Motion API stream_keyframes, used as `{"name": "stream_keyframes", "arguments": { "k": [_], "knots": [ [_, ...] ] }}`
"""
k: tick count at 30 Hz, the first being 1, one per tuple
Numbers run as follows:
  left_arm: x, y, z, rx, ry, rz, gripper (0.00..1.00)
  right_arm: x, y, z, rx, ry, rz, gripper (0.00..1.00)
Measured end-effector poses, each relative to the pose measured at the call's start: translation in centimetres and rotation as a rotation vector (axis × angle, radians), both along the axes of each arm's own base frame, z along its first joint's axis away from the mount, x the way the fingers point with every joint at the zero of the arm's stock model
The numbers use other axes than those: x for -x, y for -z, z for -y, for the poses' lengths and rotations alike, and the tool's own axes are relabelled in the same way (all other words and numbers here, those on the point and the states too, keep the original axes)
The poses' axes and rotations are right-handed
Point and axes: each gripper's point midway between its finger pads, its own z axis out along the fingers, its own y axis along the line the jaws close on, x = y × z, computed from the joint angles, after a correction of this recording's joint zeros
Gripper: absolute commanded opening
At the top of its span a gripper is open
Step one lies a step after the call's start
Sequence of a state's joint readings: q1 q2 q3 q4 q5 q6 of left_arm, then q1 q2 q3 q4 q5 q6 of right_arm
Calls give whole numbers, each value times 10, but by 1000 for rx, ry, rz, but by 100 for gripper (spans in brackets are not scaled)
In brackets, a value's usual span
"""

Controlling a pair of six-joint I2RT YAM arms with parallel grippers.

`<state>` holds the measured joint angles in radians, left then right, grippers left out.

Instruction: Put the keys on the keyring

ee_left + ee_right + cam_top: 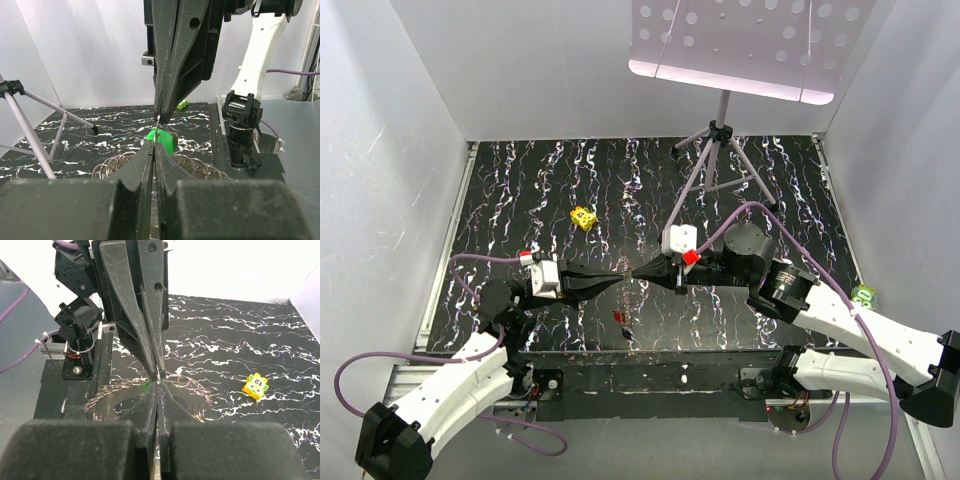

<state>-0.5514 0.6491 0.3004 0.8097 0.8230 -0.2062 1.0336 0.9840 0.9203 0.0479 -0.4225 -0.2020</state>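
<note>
Black marbled table [520, 190], white walls on three sides, tripod [720, 135] at the back with a perforated plate on top.

Both arms reach in and meet tip to tip above the middle of the table. Left gripper [620, 276] and right gripper [642, 271] point straight at each other, tips touching or as good as.

Jaw state: right pair pinched fully together, left pair nearly closed, with a slight gap held open by something between the fingers. From the left wrist, the left gripper [154, 148] comes to a single point, with the right gripper [161, 116] coming down to meet it from above.

Green key [162, 140]: its plastic head sits right at the meeting point, just past the left tips and just under the right tips, off the table. Can't tell which jaws actually have it. The metal part is hidden.

Keyring [106, 167]: thin silvery wire loops fan out to either side of the pinched tips, low behind them. They show the same way from the right wrist, spread left and right of the right gripper [158, 389]. Can't tell if the wire is clamped or just hanging below.

Red key [618, 317]: hanging in the air from the keyring, below the joined tips, toward the arm bases, clear of both grippers.

Yellow block [583, 217]: well apart from the tips, on the far side, off toward the left arm.
</note>
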Motion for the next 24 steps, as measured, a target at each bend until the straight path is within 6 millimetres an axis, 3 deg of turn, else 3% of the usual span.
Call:
{"name": "stream_keyframes", "arguments": {
  "k": [24],
  "knots": [
    [0,4,1,1,14,-23,0,0,0,-3,-6,-4,-12,1]
  ]
}}
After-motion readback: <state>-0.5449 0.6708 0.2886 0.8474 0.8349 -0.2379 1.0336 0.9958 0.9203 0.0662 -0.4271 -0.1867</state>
